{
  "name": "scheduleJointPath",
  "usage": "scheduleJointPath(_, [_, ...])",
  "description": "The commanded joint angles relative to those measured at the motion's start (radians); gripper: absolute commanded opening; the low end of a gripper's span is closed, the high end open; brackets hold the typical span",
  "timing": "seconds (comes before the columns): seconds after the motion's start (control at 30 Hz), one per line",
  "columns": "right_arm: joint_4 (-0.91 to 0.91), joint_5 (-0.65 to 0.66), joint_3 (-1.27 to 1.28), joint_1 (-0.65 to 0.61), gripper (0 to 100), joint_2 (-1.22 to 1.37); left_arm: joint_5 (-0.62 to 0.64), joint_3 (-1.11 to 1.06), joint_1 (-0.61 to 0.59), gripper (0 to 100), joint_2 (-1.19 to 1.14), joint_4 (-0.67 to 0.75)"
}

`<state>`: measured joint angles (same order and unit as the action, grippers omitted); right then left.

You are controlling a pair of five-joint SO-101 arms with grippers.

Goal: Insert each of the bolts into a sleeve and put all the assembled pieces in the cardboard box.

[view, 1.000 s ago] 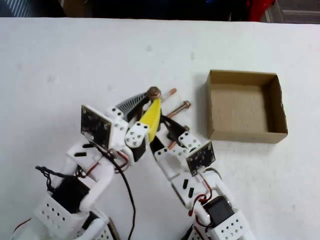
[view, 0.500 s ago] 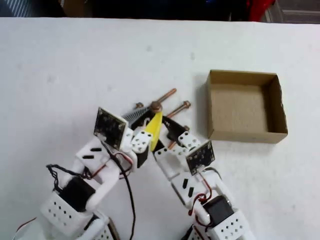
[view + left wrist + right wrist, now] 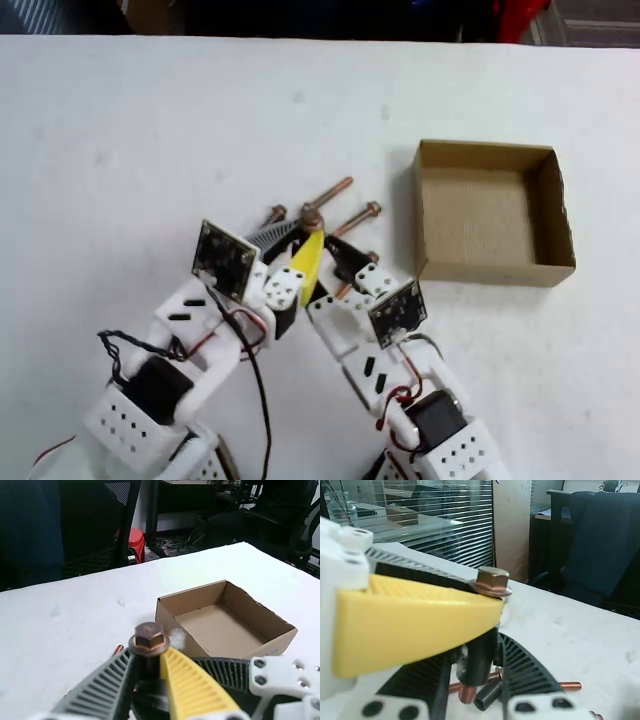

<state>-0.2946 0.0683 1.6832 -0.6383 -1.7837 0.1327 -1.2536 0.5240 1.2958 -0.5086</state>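
My left gripper (image 3: 306,228), with one grey and one yellow finger, is shut on a copper bolt (image 3: 310,214) just under its hex head (image 3: 148,639). In the right wrist view the bolt (image 3: 492,581) stands upright and runs down through a black sleeve (image 3: 479,661). That sleeve sits between the black fingers of my right gripper (image 3: 477,655), which is shut on it. The bolt's threaded end (image 3: 466,693) pokes out below the sleeve. Both grippers meet left of the open cardboard box (image 3: 490,270), which holds nothing.
Loose copper bolts (image 3: 330,190) (image 3: 358,217) lie on the white table between the grippers and the box, with another (image 3: 275,213) just left of them. A spare black sleeve (image 3: 487,695) lies under my right gripper. The box (image 3: 165,617) stands to the right of the grippers.
My left arm has drawn back towards the near edge, carrying the bolt down to the right gripper's sleeve. The right arm has hardly shifted.
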Motion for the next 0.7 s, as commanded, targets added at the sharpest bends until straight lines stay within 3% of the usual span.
scheduleJointPath(0.0, [0.025, -0.003, 0.008, 0.004, 1.7, -0.016, -0.008, 0.011, -0.028, 14, -0.005, -0.002])
scheduleJointPath(0.2, [0.025, -0.003, 0.008, 0.042, 1.7, -0.016, -0.006, 0.008, -0.102, 30, -0.005, -0.006])
scheduleJointPath(0.67, [0.024, -0.003, 0.008, 0.045, 1.7, -0.015, -0.006, 0.118, -0.117, 30, -0.005, -0.006])
